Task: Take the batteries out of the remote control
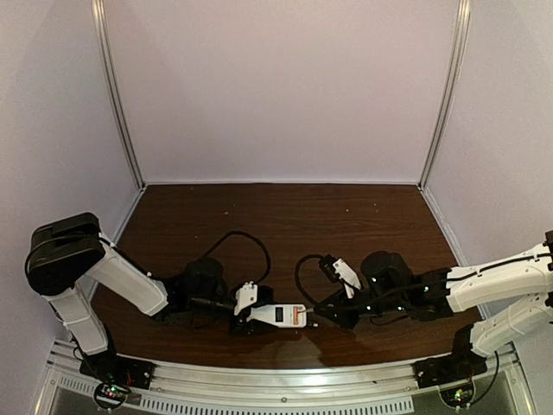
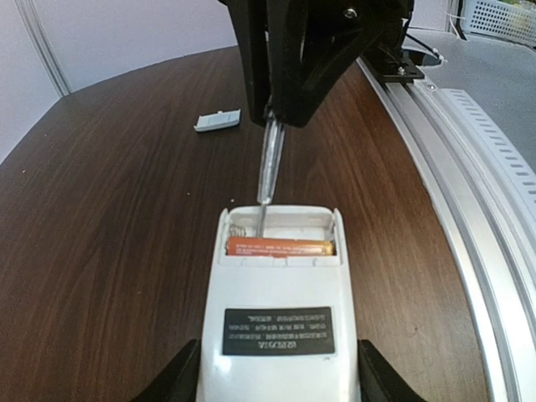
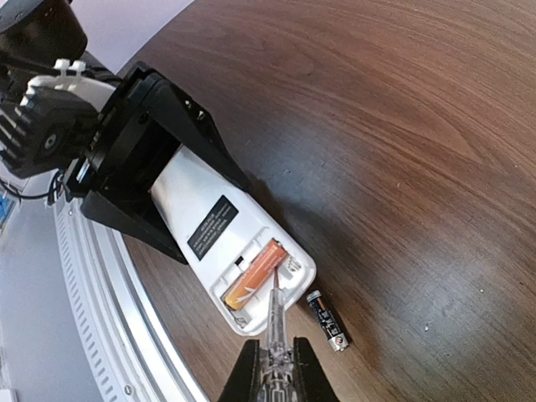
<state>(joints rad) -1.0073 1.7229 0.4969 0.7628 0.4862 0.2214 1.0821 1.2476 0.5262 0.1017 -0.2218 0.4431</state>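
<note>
Left gripper [image 2: 278, 375]: I clamped the remote control [image 2: 280, 289] steady, back up.
Right gripper [image 3: 272, 368]: I pinched the screwdriver [image 2: 270, 163] to pry the orange battery [image 2: 280, 247].

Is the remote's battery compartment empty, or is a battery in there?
Not empty: one orange battery sits in the remote control's open compartment; a dark battery lies outside on the table.

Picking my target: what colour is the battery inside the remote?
Orange: the battery in the remote shows best in the left wrist view.
</note>
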